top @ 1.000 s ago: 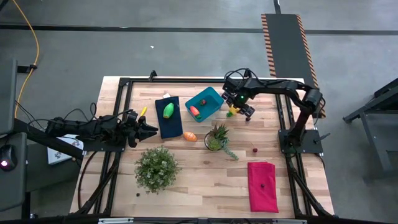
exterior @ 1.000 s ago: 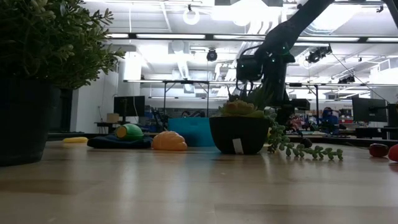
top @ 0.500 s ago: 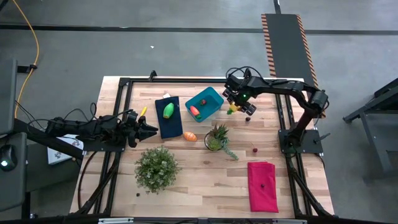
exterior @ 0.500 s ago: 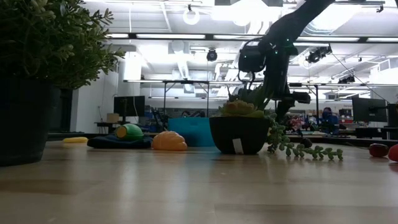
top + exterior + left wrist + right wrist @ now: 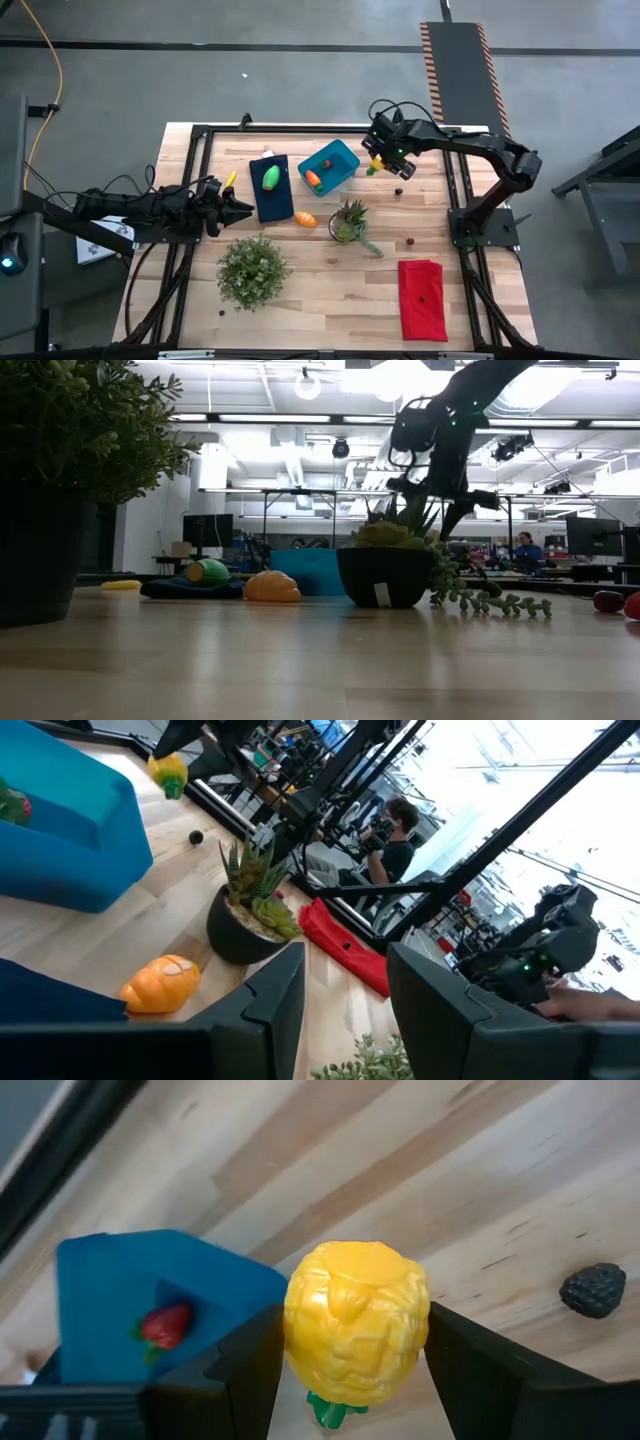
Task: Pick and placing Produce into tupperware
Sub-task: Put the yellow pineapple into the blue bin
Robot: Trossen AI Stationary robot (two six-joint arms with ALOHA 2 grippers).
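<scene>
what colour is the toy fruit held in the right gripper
Yellow, with a bit of green at its base: the bumpy yellow toy fruit in the right gripper. Right wrist view shows it best.

Bright blue tupperware (image 5: 335, 163); yellow lemon (image 5: 357, 1323) (green at its stem end); green oval (image 5: 271, 177) on dark blue cloth (image 5: 270, 188); orange oval (image 5: 306, 219); red cloth (image 5: 423, 299) at 5 o'clock.

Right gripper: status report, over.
Right gripper shut on yellow fruit, raised beside blue tub. Left gripper idle, open. Nothing in the way.
</scene>
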